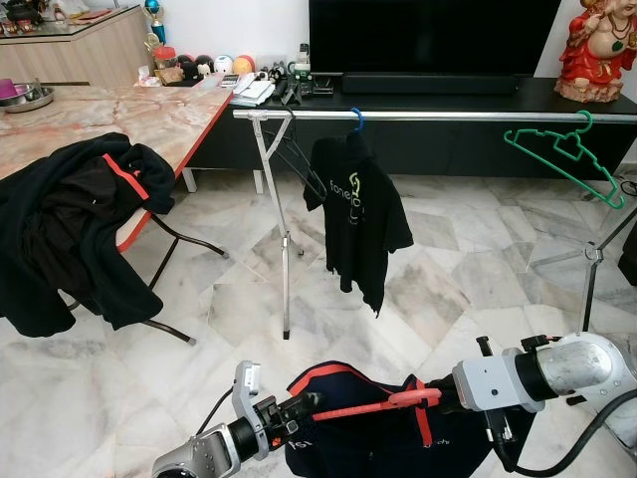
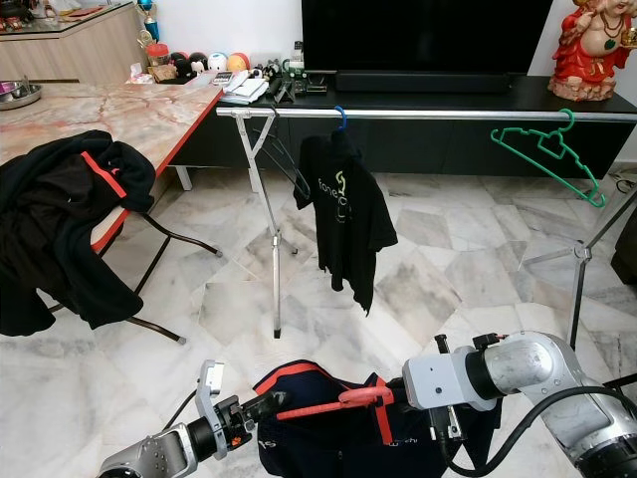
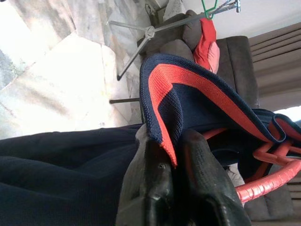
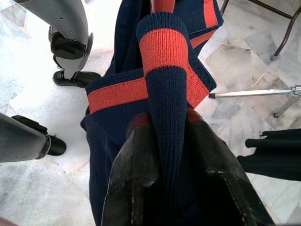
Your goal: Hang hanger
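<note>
Carrying step: left gripper point(image 1: 299, 406) and right gripper point(image 1: 438, 398) each clamp the navy shirt point(image 1: 368, 438) on its red hanger point(image 1: 383, 405), at 6 o'clock; next, work collar over the hanger's free left end

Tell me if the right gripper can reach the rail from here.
Probably not yet. The right gripper, shut on the navy shirt, sits low, while the rail is beyond open floor, with nothing between.

Both arms low, reaching inward toward each other. Left claw point(image 1: 299, 403) clamped on navy garment point(image 1: 368, 438) collar. Right claw point(image 1: 433, 396) pinching same collar.
</note>
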You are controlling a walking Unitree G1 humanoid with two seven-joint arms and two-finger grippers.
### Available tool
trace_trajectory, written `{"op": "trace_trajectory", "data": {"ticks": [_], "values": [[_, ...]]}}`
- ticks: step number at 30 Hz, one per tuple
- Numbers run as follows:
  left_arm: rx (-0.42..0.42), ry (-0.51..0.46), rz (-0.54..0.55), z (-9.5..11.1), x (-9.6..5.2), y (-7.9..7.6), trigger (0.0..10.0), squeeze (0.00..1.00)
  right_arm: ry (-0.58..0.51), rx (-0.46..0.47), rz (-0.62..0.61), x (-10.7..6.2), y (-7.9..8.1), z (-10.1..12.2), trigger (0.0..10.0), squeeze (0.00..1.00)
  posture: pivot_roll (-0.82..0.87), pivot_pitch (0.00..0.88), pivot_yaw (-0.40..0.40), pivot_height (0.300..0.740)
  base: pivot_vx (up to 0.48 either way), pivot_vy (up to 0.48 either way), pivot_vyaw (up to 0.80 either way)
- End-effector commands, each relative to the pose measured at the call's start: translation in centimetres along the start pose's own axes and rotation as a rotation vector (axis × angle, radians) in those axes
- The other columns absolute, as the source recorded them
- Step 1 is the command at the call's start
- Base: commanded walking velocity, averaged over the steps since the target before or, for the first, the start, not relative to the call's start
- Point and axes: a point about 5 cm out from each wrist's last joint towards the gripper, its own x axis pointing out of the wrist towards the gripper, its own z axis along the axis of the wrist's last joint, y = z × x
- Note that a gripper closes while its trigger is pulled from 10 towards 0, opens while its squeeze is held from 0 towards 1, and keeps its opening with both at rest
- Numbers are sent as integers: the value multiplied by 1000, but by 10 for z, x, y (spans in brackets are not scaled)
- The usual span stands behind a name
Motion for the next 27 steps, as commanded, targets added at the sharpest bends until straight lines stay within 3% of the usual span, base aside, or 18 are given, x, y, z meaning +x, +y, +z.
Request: {"op": "trace_trajectory", "data": {"ticks": [1, 10, 17, 23, 27], "values": [[18, -2, 18, 1, -4, 3, 0, 0, -12, -37, -56, -7, -11, 6, 0, 0, -19, 73, 25, 740, 0, 0, 0], [23, -53, 48, 10, -12, 7, 0, 0, 104, -56, -56, -10, -10, -8, 0, 0, -17, 73, 24, 740, 0, 0, 0], [40, -72, 25, 18, -9, 3, 0, 0, 188, -75, -39, -9, -5, -19, 0, 0, -16, 74, 23, 740, 0, 0, 0], [67, -81, -26, 26, -2, -5, 0, 0, 226, -81, -33, 3, 1, -26, 0, 0, -13, 75, 20, 740, 0, 0, 0], [81, -83, -66, 31, 3, -12, 0, 0, 225, -79, -113, 17, 0, -28, 0, 0, -13, 77, 21, 740, 0, 0, 0]]}}
